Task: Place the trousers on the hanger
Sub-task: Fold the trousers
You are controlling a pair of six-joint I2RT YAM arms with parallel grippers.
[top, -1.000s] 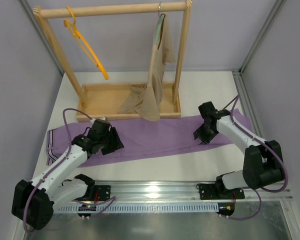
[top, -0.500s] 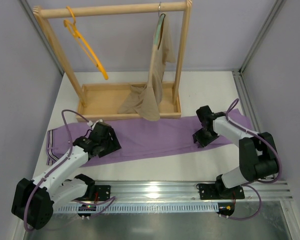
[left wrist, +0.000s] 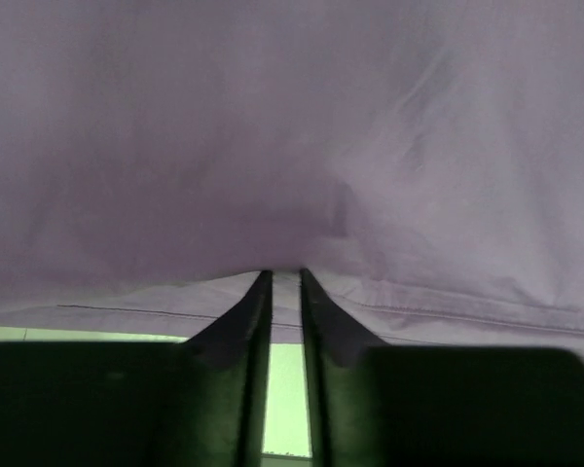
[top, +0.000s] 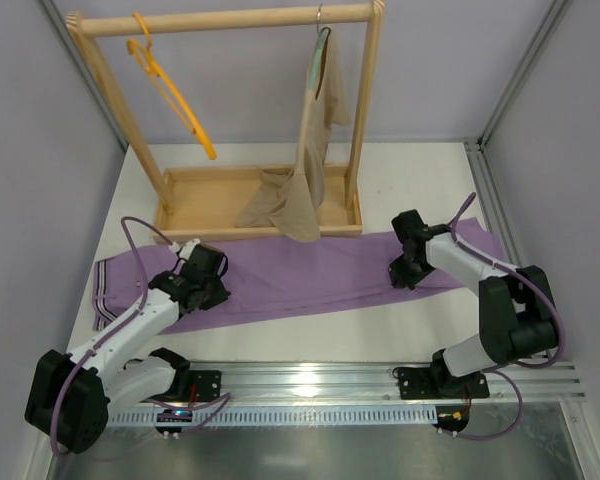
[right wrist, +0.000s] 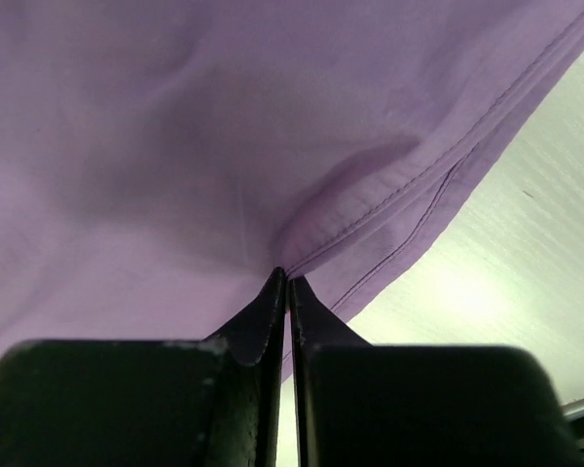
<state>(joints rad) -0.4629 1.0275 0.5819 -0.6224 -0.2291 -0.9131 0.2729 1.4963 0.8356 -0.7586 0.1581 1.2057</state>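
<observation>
A white table (top: 420,185) sits between pale grey walls, with a wooden rack (top: 220,18) at its far side. The hanger (top: 175,100) hangs from the left end of the rack's rail (a beige garment (top: 302,190) hangs at the right). The trousers (top: 310,275) lie flat just in front of the rack's base. Their long axis runs left to right, with the striped waistband (top: 100,290) at the left and the leg ends at the right, slightly farther from the arms. The left claw (left wrist: 282,277) is nearly together, pinching a pucker of the cloth's near edge. The right claw (right wrist: 288,277) is clamped on the hem. A second ago both claws stood wider apart, and the trousers have hardly shifted.
</observation>
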